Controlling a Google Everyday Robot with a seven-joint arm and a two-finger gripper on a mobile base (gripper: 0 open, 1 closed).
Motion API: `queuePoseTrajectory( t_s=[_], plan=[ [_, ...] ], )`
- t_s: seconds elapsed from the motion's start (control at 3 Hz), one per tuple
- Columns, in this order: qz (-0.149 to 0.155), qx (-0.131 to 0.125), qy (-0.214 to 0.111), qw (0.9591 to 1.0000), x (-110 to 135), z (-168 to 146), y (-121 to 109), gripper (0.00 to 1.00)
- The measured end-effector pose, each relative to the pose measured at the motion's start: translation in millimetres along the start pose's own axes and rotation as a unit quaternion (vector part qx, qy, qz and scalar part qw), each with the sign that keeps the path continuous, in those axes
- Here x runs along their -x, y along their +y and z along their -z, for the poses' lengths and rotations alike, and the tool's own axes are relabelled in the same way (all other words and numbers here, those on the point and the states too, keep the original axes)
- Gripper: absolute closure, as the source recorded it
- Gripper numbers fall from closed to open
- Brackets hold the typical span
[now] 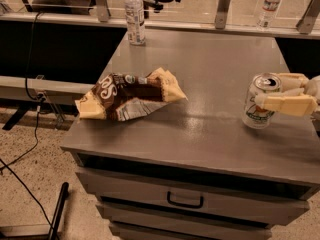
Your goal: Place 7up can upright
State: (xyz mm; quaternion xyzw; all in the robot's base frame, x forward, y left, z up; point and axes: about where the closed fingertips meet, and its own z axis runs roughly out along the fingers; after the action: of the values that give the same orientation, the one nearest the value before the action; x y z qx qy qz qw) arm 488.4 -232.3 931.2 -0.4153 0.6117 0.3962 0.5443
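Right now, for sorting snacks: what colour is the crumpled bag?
The bag is brown and tan with white lettering, camera view; the claw grips the 7up can.

Your gripper (267, 90) is at the right edge of the view, just above the tabletop (210, 74), with its jaws closed on the 7up can (255, 118). You have two fingers (290, 105), both pale cream-yellow, blocky and flat-sided, each tapering to a blunt squared tip. Behind them is a rounded off-white housing (314, 87), which the frame edge cuts off.
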Motion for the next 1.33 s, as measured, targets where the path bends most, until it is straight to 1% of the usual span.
queuePoseTrajectory(
  t_s=[0.33, 0.67, 1.33],
  plan=[
    [0.006, 0.003, -0.010, 0.9999, -9.4, 0.5, 7.5, 0.84],
    [0.002, 0.007, -0.015, 0.9999, -19.1, -0.4, 10.4, 0.61],
    [-0.028, 0.013, -0.026, 0.9992, -33.0, -2.5, 7.0, 0.14]
  ],
)
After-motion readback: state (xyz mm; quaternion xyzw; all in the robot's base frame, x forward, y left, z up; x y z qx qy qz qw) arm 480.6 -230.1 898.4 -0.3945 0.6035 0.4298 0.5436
